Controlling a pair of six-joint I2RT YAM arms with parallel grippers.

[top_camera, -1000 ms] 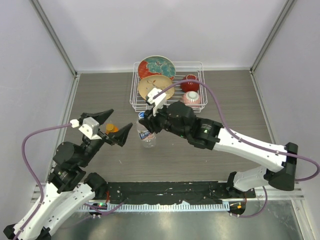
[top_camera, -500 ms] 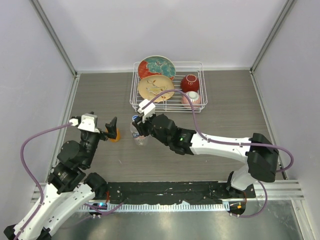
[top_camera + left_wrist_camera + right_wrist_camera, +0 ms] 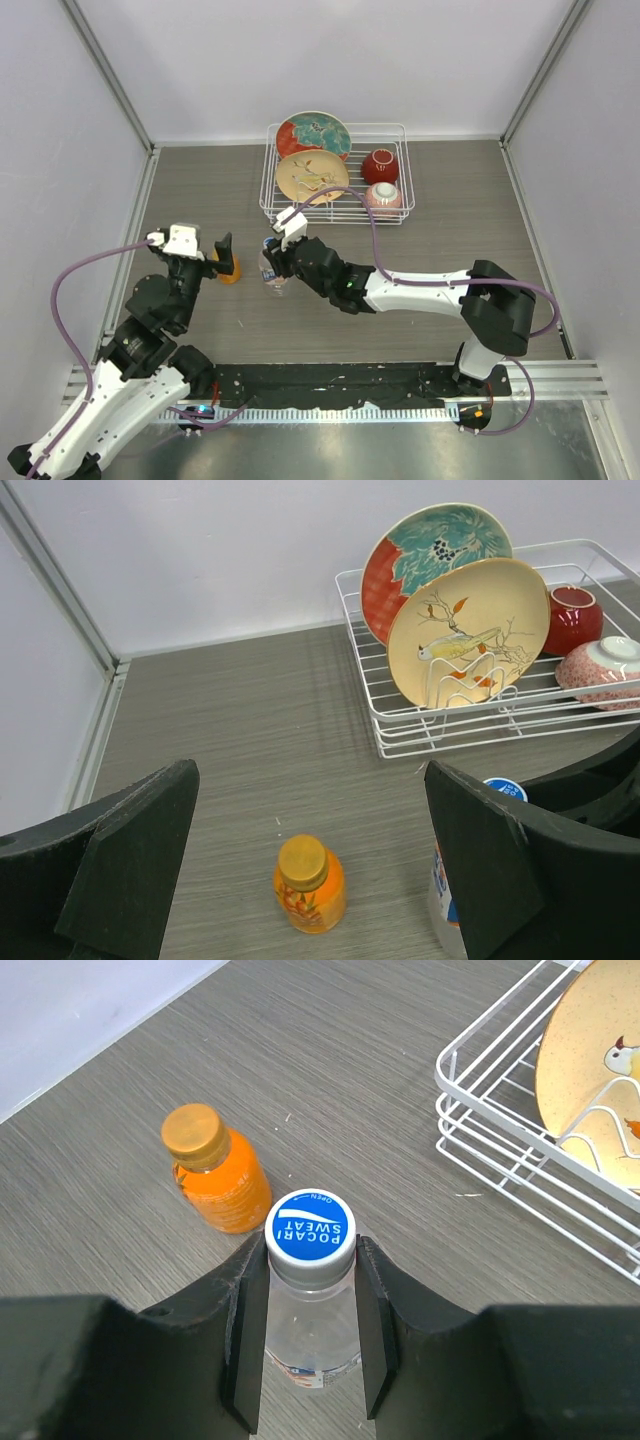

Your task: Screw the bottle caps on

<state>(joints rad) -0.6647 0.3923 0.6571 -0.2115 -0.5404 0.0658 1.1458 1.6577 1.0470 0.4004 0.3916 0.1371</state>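
The clear bottle (image 3: 272, 275) stands upright on the table with its white cap with a blue top (image 3: 311, 1227) on its neck. My right gripper (image 3: 311, 1250) is shut on that cap, one finger pressed on each side. The squat orange bottle (image 3: 229, 268) stands just left of it with its orange cap (image 3: 302, 862) on top. It also shows in the right wrist view (image 3: 215, 1175). My left gripper (image 3: 308, 780) is wide open and empty, with the orange bottle (image 3: 310, 885) between and beyond its fingers, untouched. The clear bottle (image 3: 445, 900) is partly hidden behind the left gripper's right finger.
A white wire dish rack (image 3: 335, 215) stands behind the bottles, with two plates (image 3: 313, 135) and a red bowl (image 3: 379, 166) and a pink bowl (image 3: 383, 198) in it. Its front edge (image 3: 520, 1175) is close to my right gripper. Walls enclose the table.
My right gripper has moved left and lower with the clear bottle in it, bringing it next to the orange bottle. My left gripper has turned and moved left.
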